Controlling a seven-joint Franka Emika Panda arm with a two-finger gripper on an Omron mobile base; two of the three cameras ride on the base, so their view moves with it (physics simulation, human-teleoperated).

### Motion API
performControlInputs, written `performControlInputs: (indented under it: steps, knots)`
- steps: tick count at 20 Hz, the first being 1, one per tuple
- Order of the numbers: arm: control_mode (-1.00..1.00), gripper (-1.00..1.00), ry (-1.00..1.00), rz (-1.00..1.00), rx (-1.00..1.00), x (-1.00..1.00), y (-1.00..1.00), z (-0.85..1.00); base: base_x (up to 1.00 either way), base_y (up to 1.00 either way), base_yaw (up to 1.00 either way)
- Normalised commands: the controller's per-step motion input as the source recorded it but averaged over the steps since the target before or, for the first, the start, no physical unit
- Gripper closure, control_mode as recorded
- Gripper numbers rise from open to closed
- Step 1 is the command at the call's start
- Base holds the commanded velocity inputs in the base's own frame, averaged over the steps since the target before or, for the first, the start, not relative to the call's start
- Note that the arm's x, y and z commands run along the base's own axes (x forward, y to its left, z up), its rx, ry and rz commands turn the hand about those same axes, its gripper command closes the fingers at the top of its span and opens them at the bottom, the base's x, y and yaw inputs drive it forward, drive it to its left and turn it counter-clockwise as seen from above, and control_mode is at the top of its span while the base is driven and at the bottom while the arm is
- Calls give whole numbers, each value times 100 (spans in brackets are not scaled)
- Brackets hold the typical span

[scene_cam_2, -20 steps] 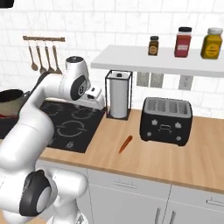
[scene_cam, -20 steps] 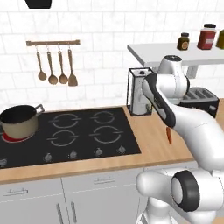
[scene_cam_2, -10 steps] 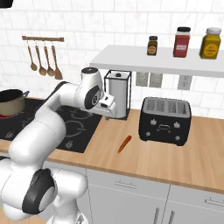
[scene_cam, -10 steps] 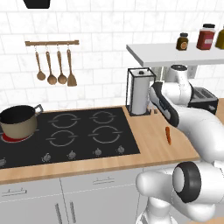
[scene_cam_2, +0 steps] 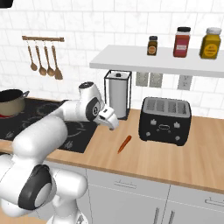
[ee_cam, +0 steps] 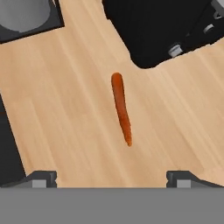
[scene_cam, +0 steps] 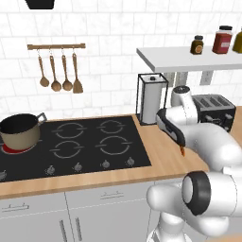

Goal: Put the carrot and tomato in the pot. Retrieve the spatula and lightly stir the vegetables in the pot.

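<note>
Gripper: the gripper [ee_cam: 111, 177] is hanging above the wooden counter [scene_cam_2: 183, 157], pointing down at it; in the right base view it [scene_cam_2: 110, 122] is sitting between the hob and the toaster.
Fingers: the fingers [ee_cam: 41, 178] are standing spread wide apart and gripping nothing; bare wood is showing between the two tips.
Carrot: the carrot [scene_cam_2: 124, 144] is lying flat on the counter, in front of the toaster's left end; in the hand view it [ee_cam: 121, 108] is lying between the two tips and beyond them, not touching either.
Pot: the pot [scene_cam: 20, 132] is sitting on the hob's far left burner, well apart from the carrot.
Toaster: the black toaster [scene_cam_2: 165, 119] is standing just beside the carrot.
Paper roll: the paper towel holder [scene_cam_2: 118, 93] is standing behind the gripper.
</note>
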Motion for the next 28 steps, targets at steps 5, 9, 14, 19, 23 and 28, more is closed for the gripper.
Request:
performControlInputs:
  steps: [5,9,14,19,23,28]
  knots:
    - [-100,-100,1,-7,0,32,-42,-17,0,0,0]
    - [-100,-100,0,-5,0,21,-29,-19,0,0,0]
    - [-100,-100,0,-4,0,1,-28,-25,0,0,0]
    - [-100,-100,0,-1,0,10,-16,-36,0,0,0]
    - [-100,-100,0,0,0,43,-4,-39,0,0,0]
    - [-100,-100,0,0,0,37,-6,-32,0,0,0]
